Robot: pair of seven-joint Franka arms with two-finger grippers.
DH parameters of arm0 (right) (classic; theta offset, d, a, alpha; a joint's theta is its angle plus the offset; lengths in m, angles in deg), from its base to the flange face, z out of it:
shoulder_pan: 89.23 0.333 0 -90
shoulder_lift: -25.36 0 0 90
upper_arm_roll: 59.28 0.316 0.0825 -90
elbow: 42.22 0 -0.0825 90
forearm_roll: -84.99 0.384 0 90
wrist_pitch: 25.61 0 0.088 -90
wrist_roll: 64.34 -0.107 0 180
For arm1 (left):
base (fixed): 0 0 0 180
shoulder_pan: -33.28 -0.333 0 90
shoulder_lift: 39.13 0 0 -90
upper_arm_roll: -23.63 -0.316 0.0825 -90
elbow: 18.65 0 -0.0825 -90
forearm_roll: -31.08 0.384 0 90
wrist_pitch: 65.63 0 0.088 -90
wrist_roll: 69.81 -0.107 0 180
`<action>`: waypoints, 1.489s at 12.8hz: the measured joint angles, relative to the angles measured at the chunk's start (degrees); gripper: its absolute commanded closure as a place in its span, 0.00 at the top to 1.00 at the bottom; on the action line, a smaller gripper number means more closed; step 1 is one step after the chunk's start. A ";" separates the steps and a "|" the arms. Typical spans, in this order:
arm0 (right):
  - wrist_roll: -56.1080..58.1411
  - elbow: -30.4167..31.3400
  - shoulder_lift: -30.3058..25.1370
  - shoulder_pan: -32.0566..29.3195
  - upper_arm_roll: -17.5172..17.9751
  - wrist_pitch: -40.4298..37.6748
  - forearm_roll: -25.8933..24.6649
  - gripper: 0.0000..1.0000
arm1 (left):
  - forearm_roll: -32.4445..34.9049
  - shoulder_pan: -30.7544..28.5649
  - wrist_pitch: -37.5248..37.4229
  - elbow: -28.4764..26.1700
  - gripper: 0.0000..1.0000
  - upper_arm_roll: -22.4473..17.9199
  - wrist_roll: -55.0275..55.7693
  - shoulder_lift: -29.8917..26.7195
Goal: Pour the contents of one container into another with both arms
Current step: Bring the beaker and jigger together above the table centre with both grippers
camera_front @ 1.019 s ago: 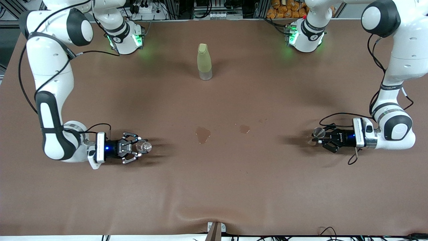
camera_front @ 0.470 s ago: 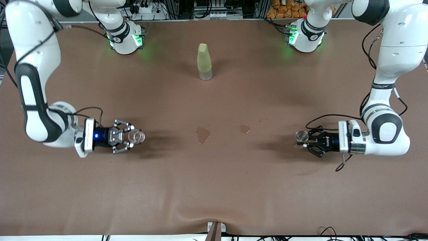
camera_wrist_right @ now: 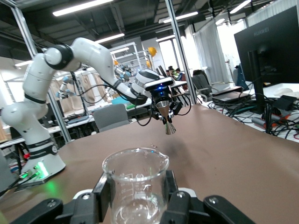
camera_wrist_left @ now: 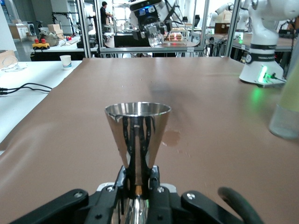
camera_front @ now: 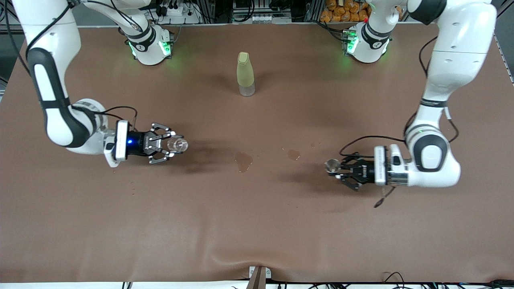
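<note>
Right tool (camera_front: pixel 173 145): grips glass cup (camera_front: pixel 177 145) upright, ready to tip
Left tool (camera_front: pixel 336 170): clamps measuring cup (camera_front: pixel 332 165) mouth-up to receive

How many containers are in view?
3: glass cup in the right end effector, metal measuring cup in the left end effector, bottle standing between the bases.
</note>
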State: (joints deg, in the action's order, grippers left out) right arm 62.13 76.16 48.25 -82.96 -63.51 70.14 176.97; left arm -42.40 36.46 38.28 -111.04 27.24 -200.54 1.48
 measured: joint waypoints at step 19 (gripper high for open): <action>-6.20 3.92 -6.56 34.05 -0.38 33.34 44.20 0.30 | -39.87 28.22 19.82 1.12 0.00 -0.08 -12.44 8.90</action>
State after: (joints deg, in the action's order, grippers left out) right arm 55.93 80.08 41.69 -48.91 -63.89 103.48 221.17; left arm -82.27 64.68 58.09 -109.92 27.17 -212.98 10.38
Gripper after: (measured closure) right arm 0.502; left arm 0.793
